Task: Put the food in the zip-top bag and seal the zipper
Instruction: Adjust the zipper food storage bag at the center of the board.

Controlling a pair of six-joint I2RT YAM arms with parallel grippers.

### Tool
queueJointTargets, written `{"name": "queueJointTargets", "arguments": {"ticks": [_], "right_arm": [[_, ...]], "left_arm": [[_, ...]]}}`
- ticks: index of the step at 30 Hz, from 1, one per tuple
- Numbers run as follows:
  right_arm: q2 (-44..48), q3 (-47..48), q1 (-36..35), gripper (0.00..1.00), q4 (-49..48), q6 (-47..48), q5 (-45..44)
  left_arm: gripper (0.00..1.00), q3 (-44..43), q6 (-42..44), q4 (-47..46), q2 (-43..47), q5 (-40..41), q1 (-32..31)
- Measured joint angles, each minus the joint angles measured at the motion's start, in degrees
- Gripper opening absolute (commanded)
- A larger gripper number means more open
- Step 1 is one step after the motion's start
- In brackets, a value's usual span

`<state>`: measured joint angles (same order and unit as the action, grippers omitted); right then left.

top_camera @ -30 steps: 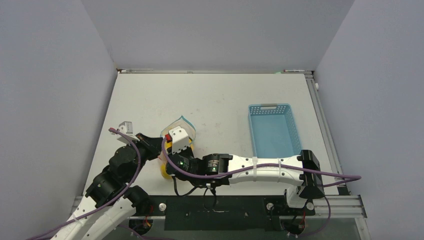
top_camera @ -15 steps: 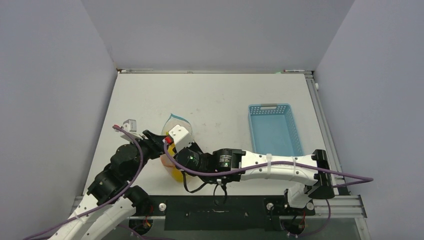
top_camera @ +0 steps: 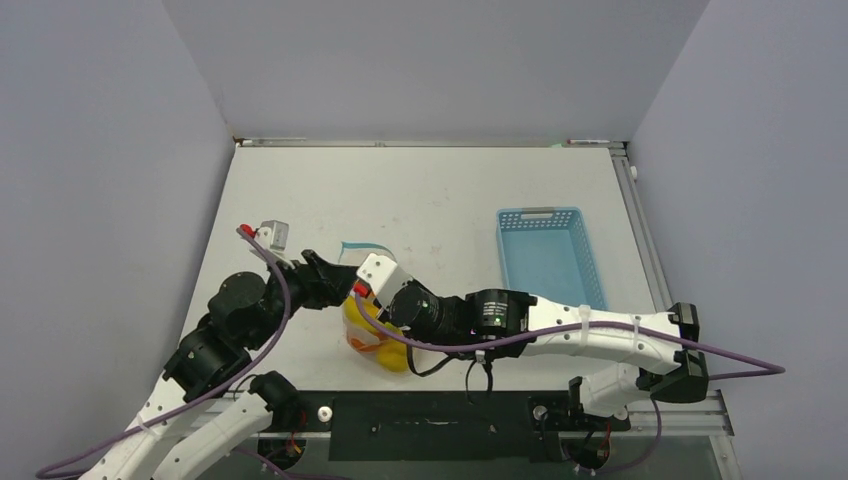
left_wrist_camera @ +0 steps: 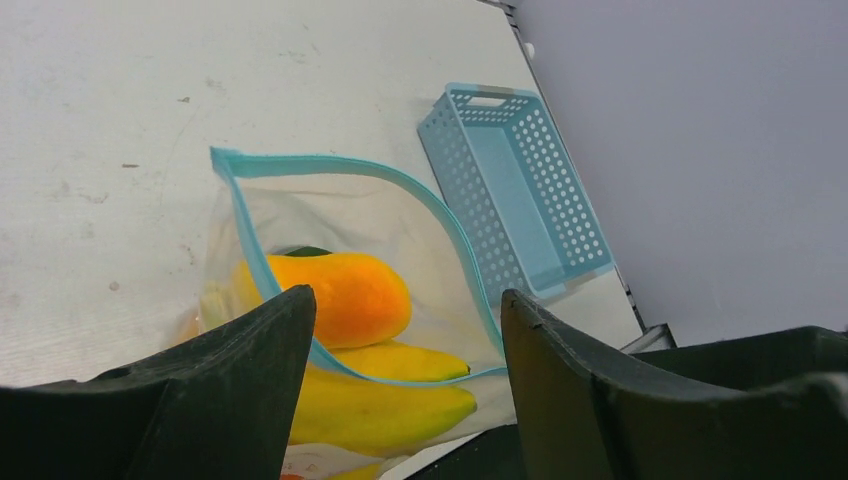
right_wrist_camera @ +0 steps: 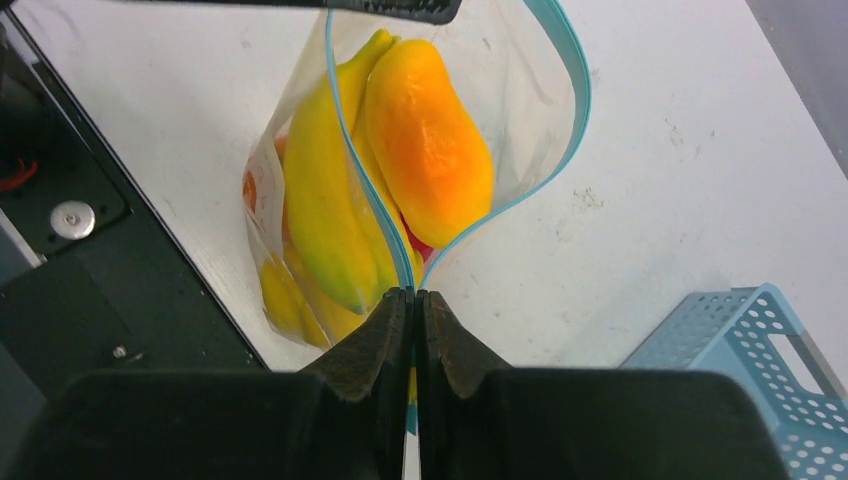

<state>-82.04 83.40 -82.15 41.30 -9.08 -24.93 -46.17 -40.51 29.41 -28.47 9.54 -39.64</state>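
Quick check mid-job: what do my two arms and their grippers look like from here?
The left arm and right arm have white links, black round joints and a purple cable each, zip-tied on the right. The left gripper and right gripper have matte black fingers.

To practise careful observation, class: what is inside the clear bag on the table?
Inside the bag you can see an orange fruit and yellow bananas, with a red piece peeking out beneath. Whatever lies deeper is covered by them.
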Motion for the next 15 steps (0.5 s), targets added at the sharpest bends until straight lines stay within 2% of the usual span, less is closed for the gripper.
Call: {"name": "queueJointTargets", "arguments": {"ticks": [7,15], "right_arm": [[4.31,-5.68,0.0,0.05,0.35,4.44,1.86],[10.54,-10.45,0.07,0.05,0.33,9.7,5.62]], "left_arm": [[0.88,-4.37,11.21,0.94,-3.3,-10.12,0.0],[0.92,-5.27,24.74,1.33,-4.5,-21.55,0.0]]}}
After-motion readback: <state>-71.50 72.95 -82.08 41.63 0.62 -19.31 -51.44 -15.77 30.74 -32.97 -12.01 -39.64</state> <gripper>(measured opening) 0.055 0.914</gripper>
